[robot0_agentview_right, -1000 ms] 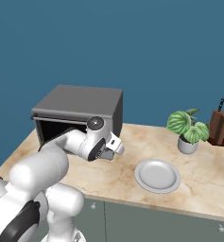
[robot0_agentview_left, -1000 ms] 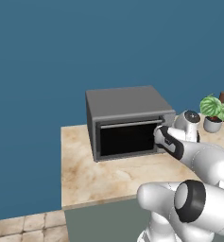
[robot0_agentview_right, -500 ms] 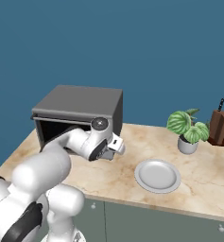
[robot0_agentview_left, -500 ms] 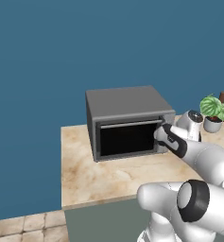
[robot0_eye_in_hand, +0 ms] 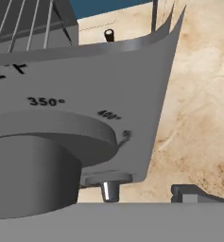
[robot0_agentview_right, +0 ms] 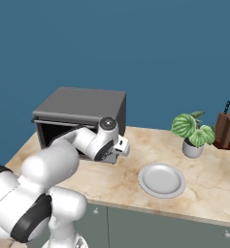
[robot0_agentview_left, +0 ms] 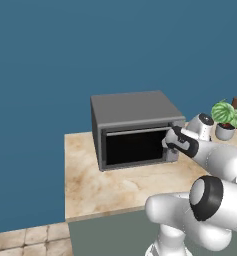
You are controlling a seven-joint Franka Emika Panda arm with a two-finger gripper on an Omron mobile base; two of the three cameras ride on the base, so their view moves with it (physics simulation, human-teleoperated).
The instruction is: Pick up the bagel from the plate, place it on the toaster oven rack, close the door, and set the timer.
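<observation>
From the hand view I am pressed up against the control panel: a large grey round knob [robot0_eye_in_hand: 35, 163] sits at lower left, smooth and cylindrical, with printed temperature marks arcing above it on matte grey metal. A smaller peg-like knob [robot0_eye_in_hand: 109, 186] shows below it. Thin wires of the rack [robot0_eye_in_hand: 23, 21] cross the upper left corner.

In the right base view the gripper [robot0_agentview_right: 120, 147] sits left of centre, at the right-hand front of the toaster oven [robot0_agentview_right: 82, 104]. I judge its jaws spread wide and holding nothing.

The plate [robot0_agentview_right: 161, 179], right of centre, is a shallow pale dish with a raised rim, and it lies bare; I cannot see the bagel anywhere, so I take it to be inside the oven, unconfirmed.

In the left base view the door [robot0_agentview_left: 135, 148] at centre presents dark glass in a grey frame and looks closed. By my reckoning only the timer remains.

Farther back, at the right, stand a potted plant [robot0_agentview_right: 191, 131] and a knife block [robot0_agentview_right: 225, 130] on the mottled stone counter [robot0_agentview_left: 85, 185].
</observation>
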